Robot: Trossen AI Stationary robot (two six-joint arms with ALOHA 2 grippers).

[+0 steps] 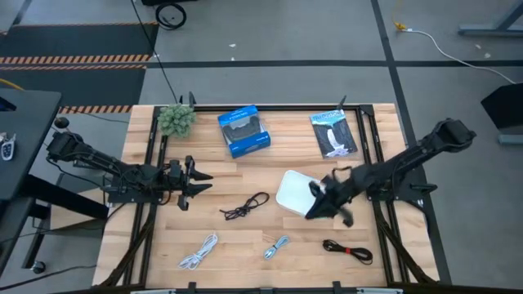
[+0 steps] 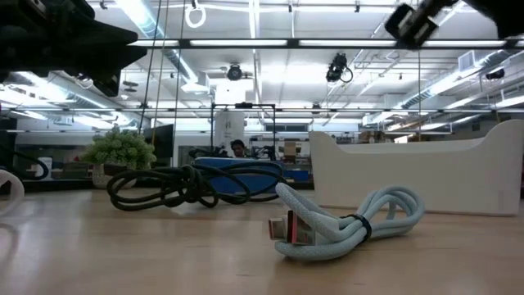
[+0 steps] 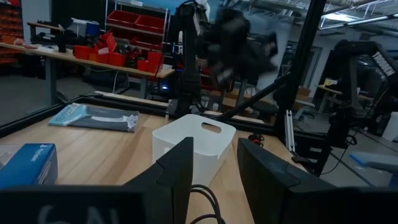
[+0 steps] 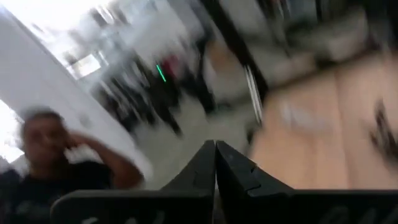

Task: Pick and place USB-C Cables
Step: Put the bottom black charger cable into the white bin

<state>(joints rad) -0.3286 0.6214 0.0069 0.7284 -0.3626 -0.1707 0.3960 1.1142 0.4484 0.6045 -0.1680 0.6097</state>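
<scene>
The black cable (image 1: 245, 206) lies coiled at mid-table, right of my open left gripper (image 1: 204, 181), which hovers near the table's left side. In the left wrist view its fingers (image 3: 177, 174) frame that cable's loop (image 3: 206, 198), with the white tray (image 3: 193, 140) beyond. The white cable (image 1: 198, 251), the grey-blue cable (image 1: 276, 247) and the black cable with red ties (image 1: 347, 250) lie along the near edge. My right gripper (image 1: 320, 202) is shut and raised over the right rim of the tray (image 1: 290, 189). It holds nothing that I can see.
A blue box (image 1: 243, 131), a dark packet (image 1: 333, 133) and a small plant (image 1: 176, 119) sit along the far edge. Black frame rails (image 1: 369, 139) run along the table's sides. A person (image 4: 43, 149) shows in the blurred right wrist view, beyond the table.
</scene>
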